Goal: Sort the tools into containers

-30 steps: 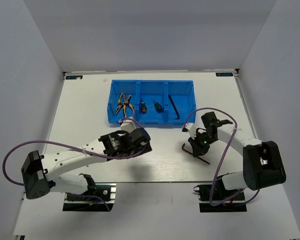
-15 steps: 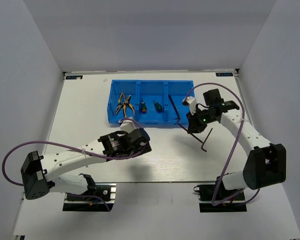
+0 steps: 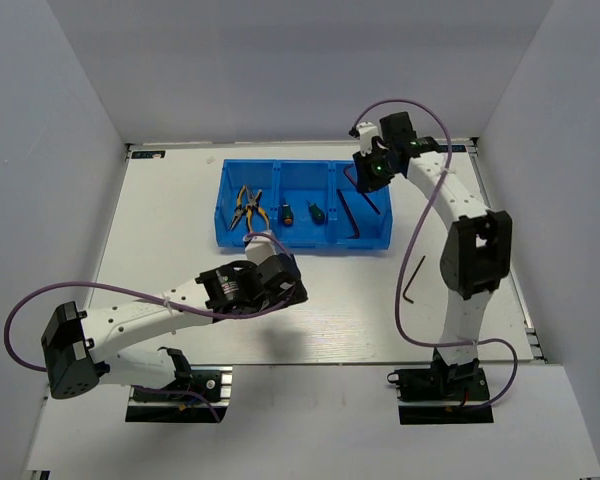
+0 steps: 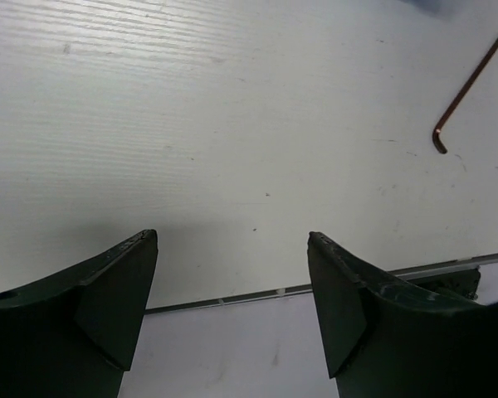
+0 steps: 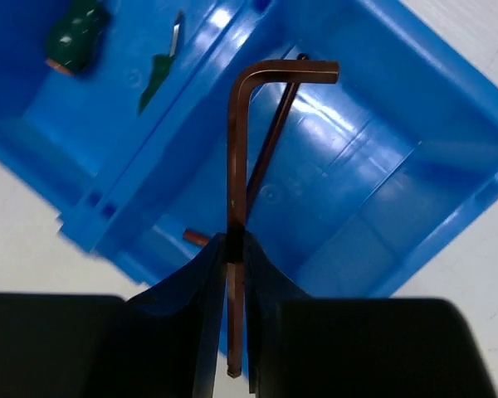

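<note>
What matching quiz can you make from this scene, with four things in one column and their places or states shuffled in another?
Things:
1. pliers
2. screwdrivers
3. left tool
4. right tool

Places or states:
A. shut on a hex key
B. middle compartment of the bin
C. open above the table
D. left compartment of the bin

Pairs: 1-D, 2-B, 3-C, 4-A

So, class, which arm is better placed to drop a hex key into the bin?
Right: the right claw grips a hex key over the bin's right compartment; the left claw is open, empty.
</note>
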`<move>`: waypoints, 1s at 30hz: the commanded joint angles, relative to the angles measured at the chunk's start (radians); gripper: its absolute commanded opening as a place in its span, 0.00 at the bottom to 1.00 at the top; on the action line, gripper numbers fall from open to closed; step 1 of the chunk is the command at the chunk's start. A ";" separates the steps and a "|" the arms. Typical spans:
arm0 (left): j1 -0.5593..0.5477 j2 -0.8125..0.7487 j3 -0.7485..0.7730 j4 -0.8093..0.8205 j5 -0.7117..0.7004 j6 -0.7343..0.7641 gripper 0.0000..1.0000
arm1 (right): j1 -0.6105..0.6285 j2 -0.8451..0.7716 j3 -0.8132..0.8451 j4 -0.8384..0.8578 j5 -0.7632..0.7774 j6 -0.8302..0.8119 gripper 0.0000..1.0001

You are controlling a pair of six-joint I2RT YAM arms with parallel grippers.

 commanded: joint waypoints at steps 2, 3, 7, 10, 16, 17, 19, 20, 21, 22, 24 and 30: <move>-0.006 -0.032 -0.009 0.114 0.022 0.116 0.83 | 0.006 0.089 0.133 -0.087 0.054 0.080 0.24; -0.006 -0.032 -0.023 0.129 0.034 0.116 0.85 | 0.006 0.095 0.132 -0.083 0.059 0.080 0.27; -0.006 -0.072 -0.094 0.235 0.059 0.150 0.84 | 0.005 0.065 0.098 -0.089 0.048 0.077 0.34; -0.006 -0.093 -0.135 0.328 0.097 0.193 0.80 | -0.003 0.007 0.045 -0.083 0.045 0.081 0.36; -0.006 0.031 -0.027 0.315 0.152 0.329 0.36 | -0.018 -0.266 -0.164 -0.086 0.085 0.141 0.25; -0.006 0.049 -0.011 0.315 0.153 0.343 0.30 | -0.026 -0.300 -0.226 -0.092 0.118 0.144 0.20; -0.006 0.075 0.001 0.313 0.177 0.365 0.21 | -0.033 -0.413 -0.363 -0.127 0.194 0.162 0.11; -0.006 0.075 0.001 0.322 0.177 0.375 0.19 | -0.043 -0.461 -0.403 -0.156 0.212 0.176 0.08; -0.006 0.075 0.001 0.351 0.177 0.375 0.19 | -0.052 -0.508 -0.440 -0.165 0.267 0.195 0.05; -0.006 0.075 -0.027 0.368 0.186 0.375 0.21 | -0.059 -0.530 -0.557 -0.168 0.280 0.205 0.04; -0.006 0.054 -0.055 0.407 0.197 0.375 0.33 | -0.069 -0.604 -0.630 -0.141 0.326 0.231 0.04; -0.006 0.005 -0.078 0.364 0.197 0.375 0.81 | -0.075 -0.564 -0.756 -0.109 0.312 0.362 0.31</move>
